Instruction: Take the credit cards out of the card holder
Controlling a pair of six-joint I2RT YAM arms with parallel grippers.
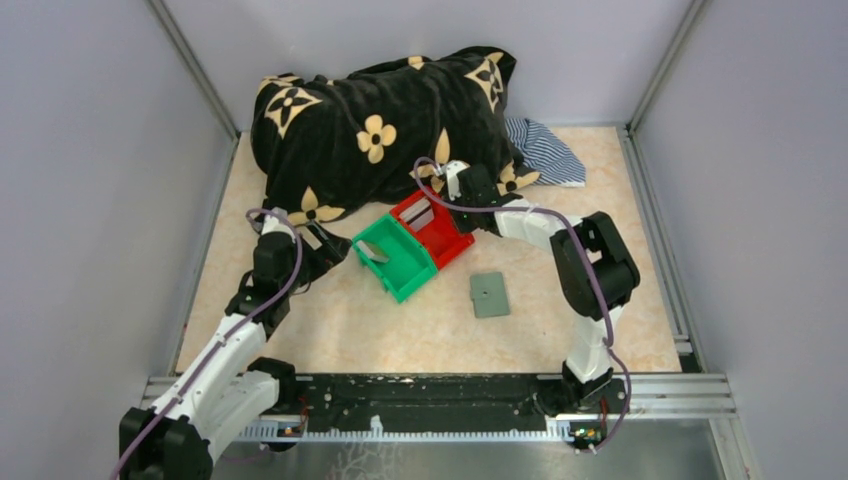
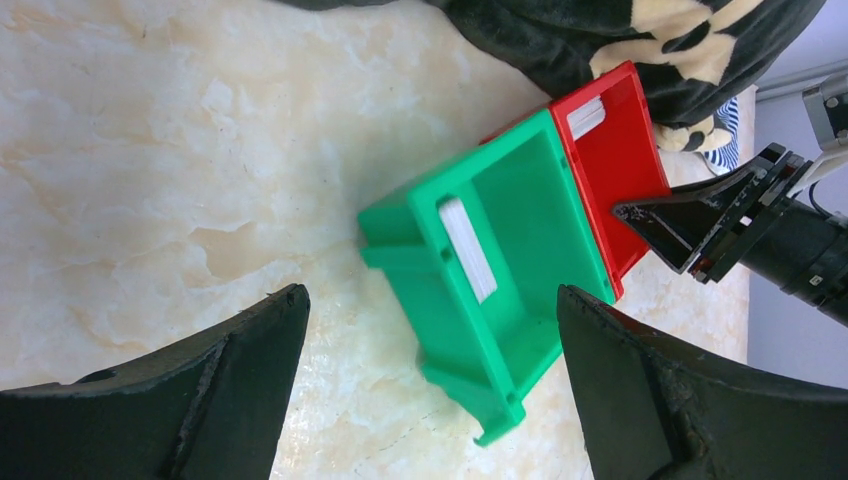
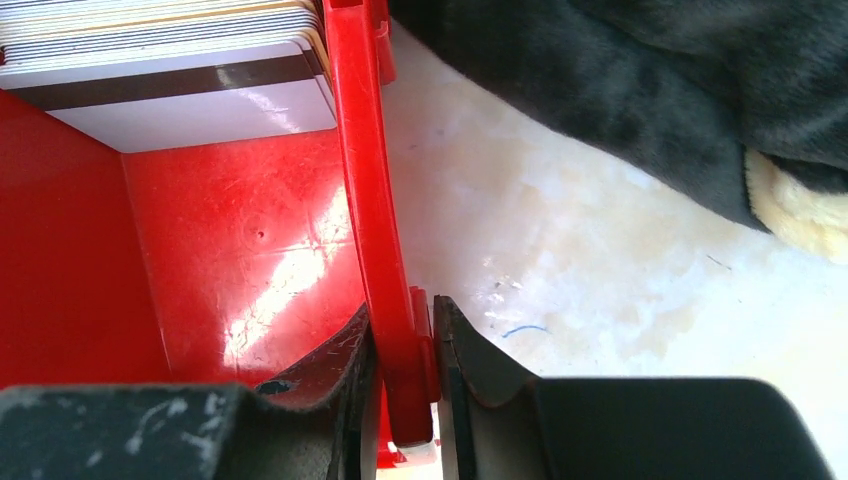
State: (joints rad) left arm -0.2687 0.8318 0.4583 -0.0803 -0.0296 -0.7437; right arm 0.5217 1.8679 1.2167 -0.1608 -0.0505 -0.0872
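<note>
So the right gripper (image 3: 402,312) had its two fingers pinched tight on the side wall of the red plastic bin (image 3: 250,230), one finger inside and one outside. In that bin sat a stack of thin credit cards (image 3: 170,70), leaning against the wall. The front one was white with a dark stripe, and the edges behind it looked tan and grey.

The small flat grey-green card holder (image 1: 489,294) lay closed on the marble-look table (image 1: 350,330), nearer the arm bases than the red bin and clearly apart from it, with nothing touching it.

The left gripper (image 2: 430,300) had its fingers spread wide and was holding nothing. It was pointed at the green plastic bin (image 2: 540,230), which sat right up against the red one. A white card-like stack (image 2: 468,250) stood inside it too.

Behind it all was a big black fuzzy blanket with tan flowers (image 1: 380,110), with a striped blue-and-white cloth (image 1: 545,150) poking out beside it.
</note>
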